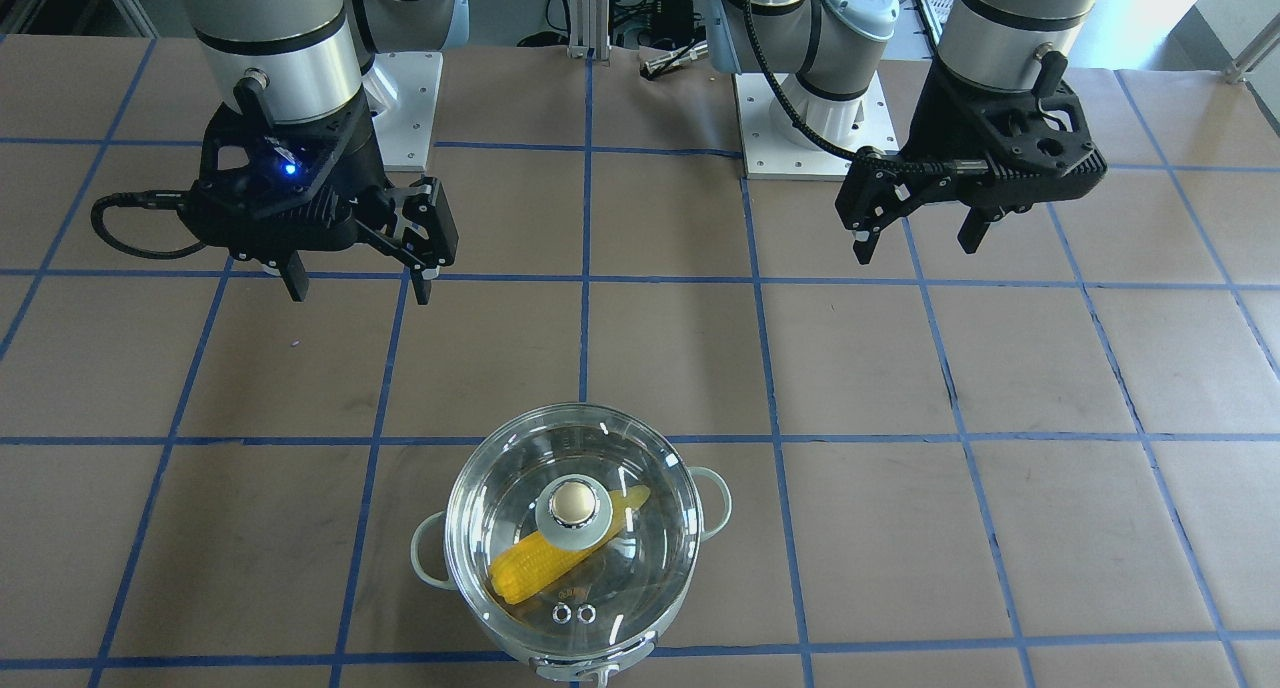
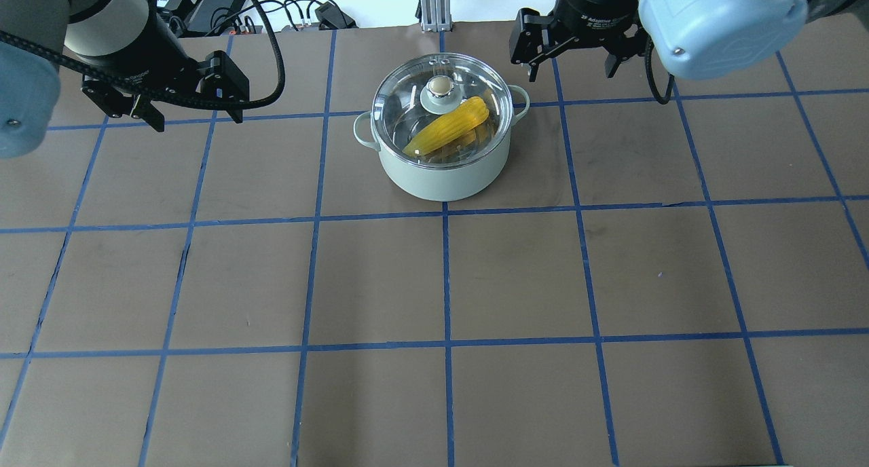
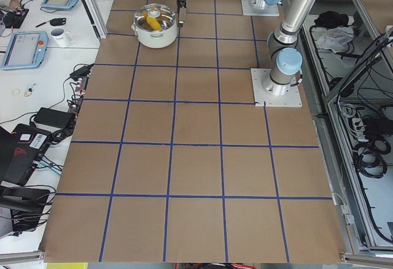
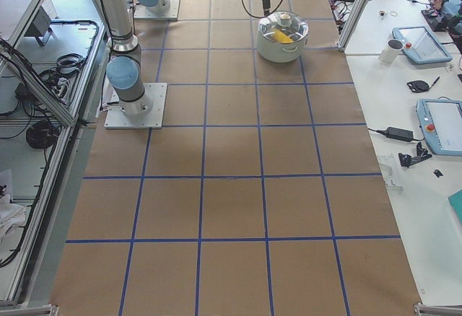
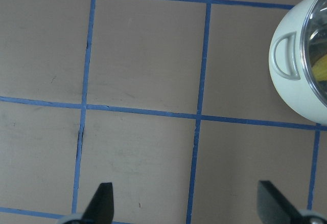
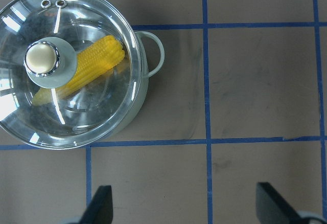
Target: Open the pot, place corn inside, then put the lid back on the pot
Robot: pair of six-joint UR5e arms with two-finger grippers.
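The mint-green pot (image 2: 441,178) stands at the far middle of the table, in the front-facing view at the bottom (image 1: 430,560). The clear glass lid (image 2: 440,87) sits on it, knob up (image 1: 572,503). The yellow corn (image 2: 451,124) lies inside the pot under the lid (image 1: 535,568). My left gripper (image 2: 198,119) is open and empty above the table, well left of the pot (image 5: 301,75). My right gripper (image 2: 574,70) is open and empty, just right of the pot; its wrist view shows the lid (image 6: 66,65) and the corn (image 6: 97,63).
The table is brown paper with a blue tape grid. Two arm base plates (image 1: 810,128) (image 1: 405,108) sit on the robot's side. An aluminium post (image 2: 431,5) and cables stand behind the pot. A side bench holds tablets (image 4: 440,125) and a mug (image 4: 390,50).
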